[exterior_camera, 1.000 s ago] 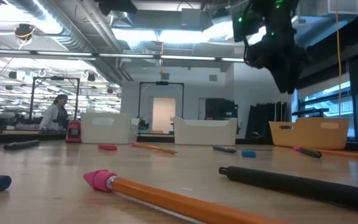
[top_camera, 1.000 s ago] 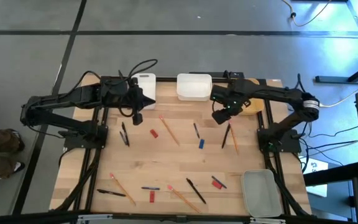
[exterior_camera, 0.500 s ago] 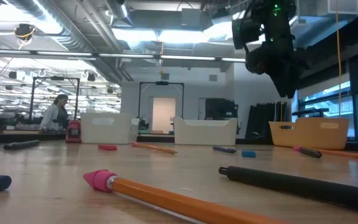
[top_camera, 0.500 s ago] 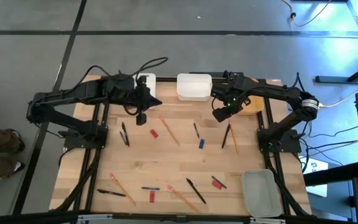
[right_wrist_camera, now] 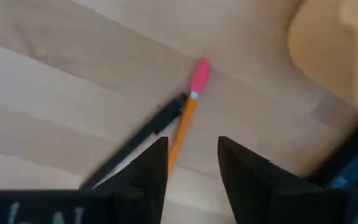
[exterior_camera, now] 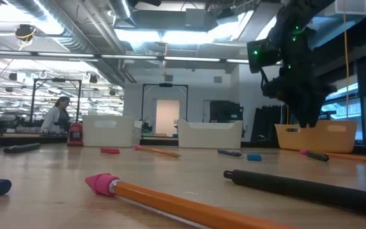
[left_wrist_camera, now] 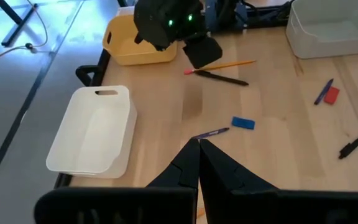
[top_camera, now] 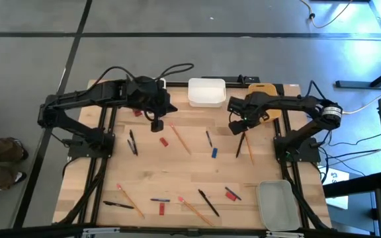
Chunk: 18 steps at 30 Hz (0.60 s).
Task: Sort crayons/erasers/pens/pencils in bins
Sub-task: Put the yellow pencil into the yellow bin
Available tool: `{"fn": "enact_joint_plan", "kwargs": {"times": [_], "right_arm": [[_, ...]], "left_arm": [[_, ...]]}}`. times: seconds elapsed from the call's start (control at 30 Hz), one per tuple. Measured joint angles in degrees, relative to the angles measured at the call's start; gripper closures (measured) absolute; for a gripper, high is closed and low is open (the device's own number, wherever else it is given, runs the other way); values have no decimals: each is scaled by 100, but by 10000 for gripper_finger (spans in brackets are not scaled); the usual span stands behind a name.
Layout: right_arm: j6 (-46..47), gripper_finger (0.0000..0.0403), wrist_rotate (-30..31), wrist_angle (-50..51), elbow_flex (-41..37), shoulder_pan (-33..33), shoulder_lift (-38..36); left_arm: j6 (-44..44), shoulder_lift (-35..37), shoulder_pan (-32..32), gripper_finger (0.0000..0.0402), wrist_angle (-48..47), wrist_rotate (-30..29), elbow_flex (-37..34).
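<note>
The right gripper (right_wrist_camera: 192, 163), fingers spread, hangs over our thin orange wooden pencil (right_wrist_camera: 189, 112) with pink end, touching a slim black pen (right_wrist_camera: 143, 142), near the tabletop's far right edge by the yellow-orange plastic bin (top_camera: 264, 99). We judge the pencil light, stiff and prone to roll; grip mid-shaft. The left gripper (left_wrist_camera: 198, 147), pressed together, waits.

A: What lies on the bench (top_camera: 197, 165) besides the sorting items?

B: A small upright red object by a white bin, nothing else that I can make out. Grey floor (top_camera: 38, 59) with dark seams surrounds it, and a cable (top_camera: 323, 16) trails across the far corner.

A: And behind?

B: A lit doorway (exterior_camera: 167, 117), ceiling lights (exterior_camera: 170, 35), and a person (exterior_camera: 57, 116) seated at a distant workstation.
</note>
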State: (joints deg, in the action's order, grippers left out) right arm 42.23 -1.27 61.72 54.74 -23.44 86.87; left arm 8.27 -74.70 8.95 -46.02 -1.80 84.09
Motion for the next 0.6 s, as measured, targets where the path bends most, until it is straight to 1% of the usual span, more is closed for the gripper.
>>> {"fn": "enact_joint_plan", "kwargs": {"times": [0.1, 0.17, 0.3, 0.5, 0.6], "right_arm": [[-61, 261, -191, -636, -243, -72, 1], [-91, 261, -178, -890, -310, -121, 2], [-18, 261, 116, -888, -363, -248, 2], [104, 261, 128, -833, -379, -319, 2], [118, 261, 123, -859, -546, -319, 2]], "left_arm": [[-20, 0, 2, 401, 0, -2, 0], [-20, 0, 2, 401, 9, -2, 0], [-20, 0, 2, 401, 13, -2, 0], [-24, 0, 2, 401, 15, -4, 0], [-26, 0, 2, 401, 15, -4, 0]]}}
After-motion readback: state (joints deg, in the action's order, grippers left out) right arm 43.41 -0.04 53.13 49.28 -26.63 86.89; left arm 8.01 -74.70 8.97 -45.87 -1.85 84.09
